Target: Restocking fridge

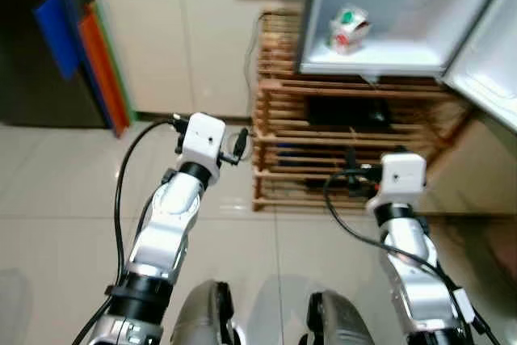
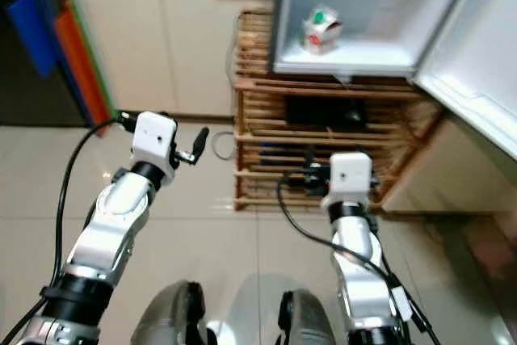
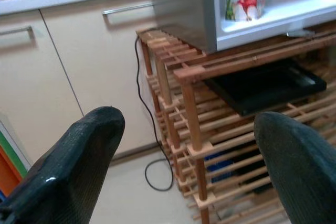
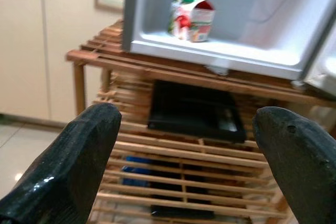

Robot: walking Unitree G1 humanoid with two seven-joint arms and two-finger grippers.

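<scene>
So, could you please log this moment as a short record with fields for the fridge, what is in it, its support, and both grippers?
fridge: small fridge on top of the rack, door open to the robot's right
contents: one carton with a green cap, upright on the fridge floor
support: wooden slatted rack, a black tray on a shelf under the fridge
left gripper: open, empty, raised short of the rack
right gripper: open, empty, pointed at the rack
backdrop: cream cabinets behind
</scene>
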